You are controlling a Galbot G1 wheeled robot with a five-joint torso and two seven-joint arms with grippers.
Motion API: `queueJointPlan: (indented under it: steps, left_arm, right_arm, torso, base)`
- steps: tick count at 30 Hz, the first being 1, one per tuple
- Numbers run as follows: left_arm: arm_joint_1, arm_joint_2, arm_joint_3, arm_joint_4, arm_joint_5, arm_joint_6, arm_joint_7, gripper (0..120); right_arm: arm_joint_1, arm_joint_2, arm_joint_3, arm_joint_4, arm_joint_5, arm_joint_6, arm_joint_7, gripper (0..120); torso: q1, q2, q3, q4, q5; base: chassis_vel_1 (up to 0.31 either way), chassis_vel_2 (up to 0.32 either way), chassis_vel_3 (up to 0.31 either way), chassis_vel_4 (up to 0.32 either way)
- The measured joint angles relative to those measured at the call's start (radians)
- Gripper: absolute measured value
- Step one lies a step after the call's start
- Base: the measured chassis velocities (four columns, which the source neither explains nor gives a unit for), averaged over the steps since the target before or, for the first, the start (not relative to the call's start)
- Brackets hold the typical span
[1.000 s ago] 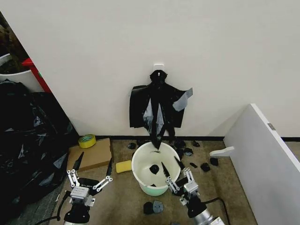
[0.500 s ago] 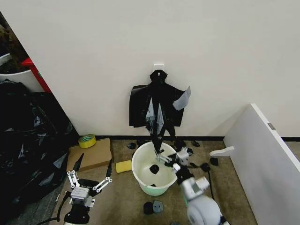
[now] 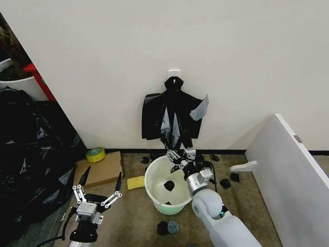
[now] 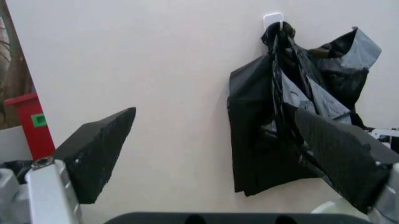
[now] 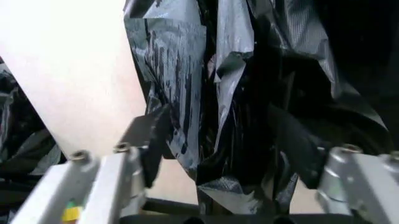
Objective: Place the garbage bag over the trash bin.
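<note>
A: Bag (image 3: 172, 116) hung from a white hook (image 3: 174, 72) on the wall, black and crinkled, its tail reaching down to just above the bin (image 3: 154, 191). Bin stood on the floor below it, white with a green base, a small black scrap (image 3: 168, 184) lying inside.

B: Right end effector?

A: Right end effector (image 3: 176, 154) was raised over the bin's far rim, at the bag's lower tail. Right wrist view showed its fingers (image 5: 154, 140) spread apart with the bag's folds (image 5: 231, 93) between them, not clenched on the plastic.

B: And the left?

A: Left end effector (image 3: 97, 191) was raised by the cardboard (image 3: 100, 170), well apart from the bin, released, fingers (image 4: 100, 151) wide. Its wrist view looked toward the bag (image 4: 293, 116) on the wall.

B: Other items?

A: Yellow tape roll (image 3: 95, 154) on the cardboard, yellow sponge (image 3: 135, 182) just beside the bin.
</note>
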Motion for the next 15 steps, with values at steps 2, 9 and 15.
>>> queueJointPlan:
  steps: [2, 9, 15]
  left_arm:
    - [-0.004, 0.0, 0.001, 0.001, -0.001, 0.001, 0.0, 100]
    - [-0.013, 0.007, 0.003, 0.003, -0.011, 0.006, 0.0, 100]
    - [-0.027, 0.017, 0.009, 0.006, -0.028, 0.017, 0.0, 100]
  right_arm:
    - [0.003, 0.0, -0.002, 0.0, 0.002, 0.0, 0.001, 48]
    - [-0.01, -0.004, -0.001, 0.013, 0.001, 0.001, 0.002, 23]
    - [-0.032, -0.009, 0.005, 0.031, -0.001, 0.001, -0.002, 2]
  torso:
    - [0.0, 0.0, 0.0, 0.0, 0.0]
    - [0.0, 0.0, 0.0, 0.0001, 0.0]
    - [0.0, 0.0, 0.0, 0.0, 0.0]
  base:
    - [0.0, 0.0, 0.0, 0.0]
    - [0.0, 0.0, 0.0, 0.0]
    - [0.0, 0.0, 0.0, 0.0]
